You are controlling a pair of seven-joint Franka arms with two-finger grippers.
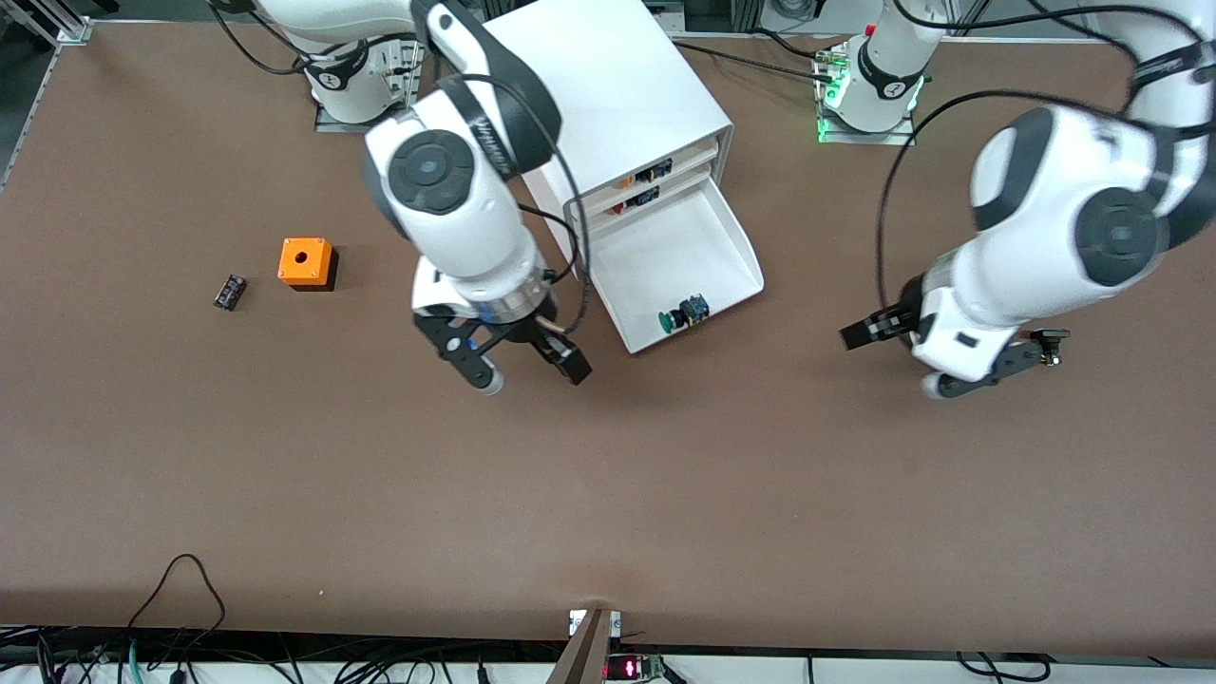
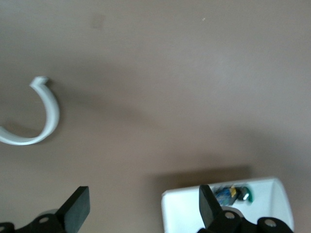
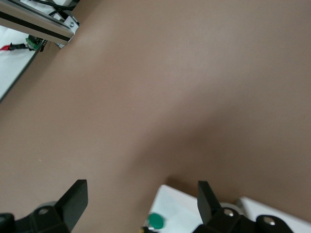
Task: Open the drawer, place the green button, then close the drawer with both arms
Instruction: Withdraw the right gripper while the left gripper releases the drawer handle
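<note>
The white cabinet (image 1: 617,95) stands between the arm bases. Its third drawer (image 1: 722,237) is pulled out. The button (image 1: 684,313), with its green cap, lies in the drawer near its front wall. My right gripper (image 1: 532,378) is open and empty over the table, beside the drawer's front corner. In the right wrist view (image 3: 141,201) the drawer corner (image 3: 182,206) and the green cap (image 3: 155,221) show between its fingers. My left gripper (image 1: 893,361) is open and empty over the table toward the left arm's end. The left wrist view (image 2: 143,208) shows the drawer (image 2: 182,211) and the button (image 2: 235,194).
An orange cube (image 1: 305,262) with a round hole and a small flat black part (image 1: 229,292) lie toward the right arm's end. The two drawers above show orange and red parts. A white curved strip (image 2: 48,111) shows in the left wrist view. A metal rail (image 3: 39,24) marks the table edge.
</note>
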